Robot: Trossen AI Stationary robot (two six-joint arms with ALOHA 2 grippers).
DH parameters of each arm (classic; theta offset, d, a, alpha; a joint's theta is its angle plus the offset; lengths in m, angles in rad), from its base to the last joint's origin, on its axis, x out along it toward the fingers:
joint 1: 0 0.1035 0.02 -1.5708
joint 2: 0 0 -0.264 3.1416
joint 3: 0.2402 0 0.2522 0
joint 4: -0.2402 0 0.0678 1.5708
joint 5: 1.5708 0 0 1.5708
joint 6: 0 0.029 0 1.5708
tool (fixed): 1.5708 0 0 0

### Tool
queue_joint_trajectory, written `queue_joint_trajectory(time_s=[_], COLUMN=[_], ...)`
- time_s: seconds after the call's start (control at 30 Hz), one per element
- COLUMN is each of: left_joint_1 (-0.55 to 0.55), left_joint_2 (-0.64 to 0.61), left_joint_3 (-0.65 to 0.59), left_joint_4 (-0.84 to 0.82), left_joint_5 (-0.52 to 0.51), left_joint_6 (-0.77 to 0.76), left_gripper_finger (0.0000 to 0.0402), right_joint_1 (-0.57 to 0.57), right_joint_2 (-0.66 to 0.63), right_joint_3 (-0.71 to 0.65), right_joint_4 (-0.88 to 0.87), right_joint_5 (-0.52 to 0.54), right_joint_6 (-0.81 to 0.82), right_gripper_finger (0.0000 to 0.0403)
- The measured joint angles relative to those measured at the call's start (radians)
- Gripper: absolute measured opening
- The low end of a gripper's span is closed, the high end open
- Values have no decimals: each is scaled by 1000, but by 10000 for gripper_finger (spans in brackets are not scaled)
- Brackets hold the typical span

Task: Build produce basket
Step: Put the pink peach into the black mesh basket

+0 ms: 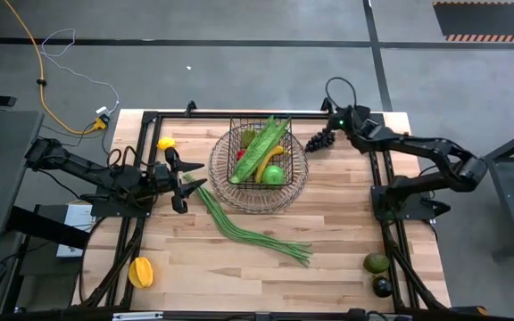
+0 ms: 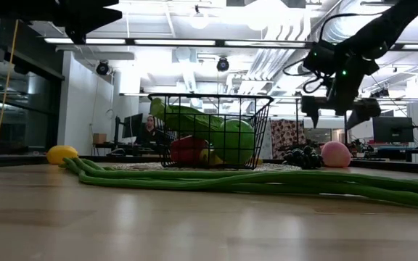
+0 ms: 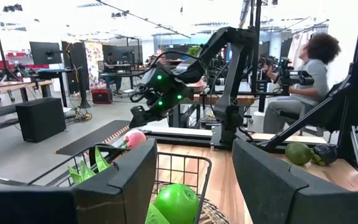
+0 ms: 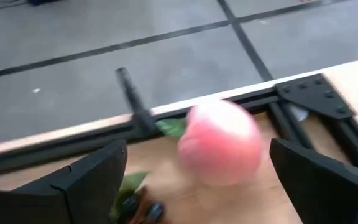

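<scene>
The right end effector [image 1: 335, 122] hovers above the far part of the tabletop [image 1: 239, 267], fingers spread wide and grasping nothing; a smooth, round pink peach [image 4: 221, 143] lies on the wood straight ahead of it, framed between the two fingers in the right wrist view, with the dark, knobbly grapes [image 1: 319, 139] just beside it and the basket [image 1: 259, 168] to its left.

The basket is dark wire mesh with a flaring rectangular rim; it holds a glossy green apple [image 1: 275, 175], long green leaves and something red (only partly seen through the mesh).

The left end effector [image 1: 183, 181] waits just left of the basket, fingers parted and empty; a yellow lemon [image 1: 165, 143] sits near it; long green beans [image 1: 248, 232] trail from beside it across the middle of the planks.

An orange fruit [image 1: 141, 271] lies near the front left corner; two avocados [image 1: 378, 272] lie near the front right edge; the front middle of the wood is bare.
</scene>
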Motion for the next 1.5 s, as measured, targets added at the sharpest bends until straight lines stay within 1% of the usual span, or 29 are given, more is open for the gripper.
queue_joint_trajectory(time_s=[0.13,0.27,0.4,0.5,0.6,0.7,1.1,1.37,1.5], left_joint_1=[0,0,0,-1,-1,-1,0,-1,-1], left_joint_2=[0,0,0,0,0,0,0,0,0], left_joint_3=[0,0,0,0,0,0,0,0,0], left_joint_4=[1,1,-1,-1,-2,-3,-3,-3,-3], left_joint_5=[0,0,0,0,0,0,0,1,1], left_joint_6=[3,1,-15,-28,-39,-33,-16,-41,-41], left_gripper_finger=[200,200,200,200,200,200,200,200,200], right_joint_1=[-52,-67,-69,-97,-91,-83,-89,-101,-107], right_joint_2=[0,6,77,163,212,242,364,422,432], right_joint_3=[0,0,0,1,46,83,188,254,267], right_joint_4=[-4,-17,35,97,44,20,-139,-222,-237], right_joint_5=[11,15,44,9,94,142,118,90,89], right_joint_6=[25,26,34,30,89,69,154,211,237], right_gripper_finger=[383,383,383,383,379,374,368,368,352])
